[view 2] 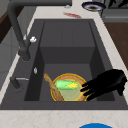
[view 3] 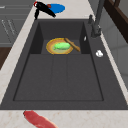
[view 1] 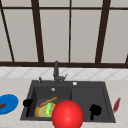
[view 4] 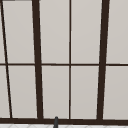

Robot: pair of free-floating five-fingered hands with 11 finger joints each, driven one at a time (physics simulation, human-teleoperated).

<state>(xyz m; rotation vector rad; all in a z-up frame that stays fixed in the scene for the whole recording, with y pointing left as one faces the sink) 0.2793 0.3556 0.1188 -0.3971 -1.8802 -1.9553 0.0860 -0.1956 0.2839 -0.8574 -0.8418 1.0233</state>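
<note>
Left hand [view 1: 27, 102] hovering at the left wall of the sink [view 1: 105, 90], fingers straight and released, grasping nothing; seen from the left side [view 2: 106, 83] with fingertips just over the rim of the yellow plate [view 2: 78, 96]. On the plate in the left basin, a green-and-yellow corn cob [view 2: 66, 85], with a wooden spoon [view 2: 51, 86] leaning across the plate's edge. Right hand [view 1: 95, 110] low over the right basin, well apart from the plate, its grip impossible to tell. Large red ball [view 1: 67, 115] in front of the sink's near edge. Blue plate [view 1: 8, 103] on the counter to the left, red piece of meat to the right, dark tap [view 1: 56, 71] behind the basin, beneath the window [view 4: 70, 62].
</note>
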